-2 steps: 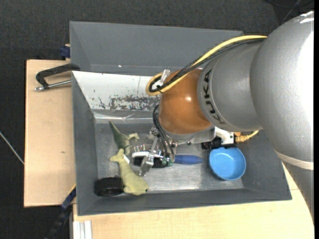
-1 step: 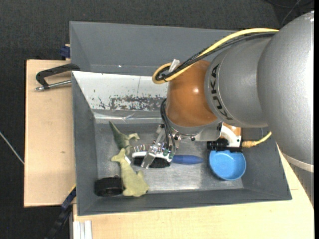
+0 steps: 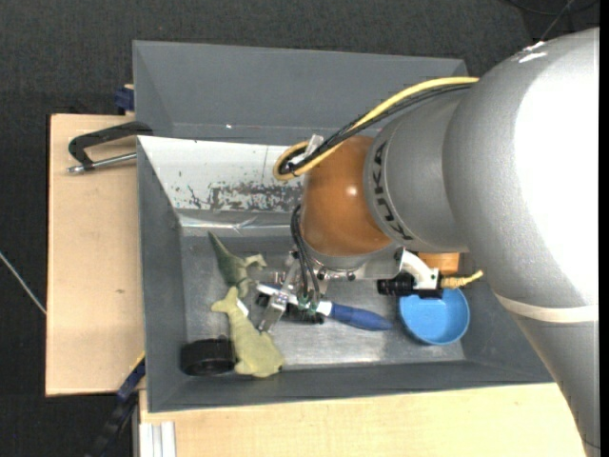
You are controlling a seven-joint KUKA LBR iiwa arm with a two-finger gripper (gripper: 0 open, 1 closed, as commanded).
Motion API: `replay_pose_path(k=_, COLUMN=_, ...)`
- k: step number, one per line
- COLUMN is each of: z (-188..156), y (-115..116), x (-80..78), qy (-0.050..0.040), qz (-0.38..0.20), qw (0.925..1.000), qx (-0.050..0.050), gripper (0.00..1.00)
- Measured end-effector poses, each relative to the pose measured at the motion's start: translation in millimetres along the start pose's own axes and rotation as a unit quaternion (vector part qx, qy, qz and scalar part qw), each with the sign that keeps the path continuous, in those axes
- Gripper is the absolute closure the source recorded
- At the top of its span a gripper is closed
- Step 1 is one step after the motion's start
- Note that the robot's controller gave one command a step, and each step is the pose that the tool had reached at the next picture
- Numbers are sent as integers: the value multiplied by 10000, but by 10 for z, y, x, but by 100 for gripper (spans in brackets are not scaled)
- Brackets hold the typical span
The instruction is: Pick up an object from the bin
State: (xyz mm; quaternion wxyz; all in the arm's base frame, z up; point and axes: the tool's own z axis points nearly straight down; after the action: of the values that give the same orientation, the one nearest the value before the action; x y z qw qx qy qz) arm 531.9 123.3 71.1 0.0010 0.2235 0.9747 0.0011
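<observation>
Your arm (image 3: 533, 188) comes in from the view's right, with its orange wrist cover (image 3: 343, 208) pitched down into the grey metal bin (image 3: 157, 255). The gripper (image 3: 276, 307) is low over mid-floor, and you can't tell whether it's open or closed. The back wall is close behind the wrist. There's a bare strip of floor along the front wall. The blue bowl (image 3: 436, 320) is at the right wall. The pale yellow soft toy (image 3: 249, 343) is just beside the gripper on the view's left, the blue stick (image 3: 360, 319) is just to its right, and the black wheel (image 3: 207, 356) is in the front-left corner.

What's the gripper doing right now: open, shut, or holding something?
Gripper: cannot be told. It hangs between the pale yellow soft toy and the blue pen-like stick.
</observation>
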Motion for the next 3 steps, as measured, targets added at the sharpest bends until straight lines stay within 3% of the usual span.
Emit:
replay_pose_path(k=1, z=-21, y=12, x=-5, qy=2, qz=-2, qw=10000, qx=0, gripper=0)
replay_pose_path(k=2, z=-40, y=23, x=-36, qy=-46, qz=5, qw=10000, qx=-29, gripper=100)
replay_pose_path(k=3, z=-381, y=39, x=-44, qy=-17, qz=-2, qw=10000, qx=-14, gripper=100)
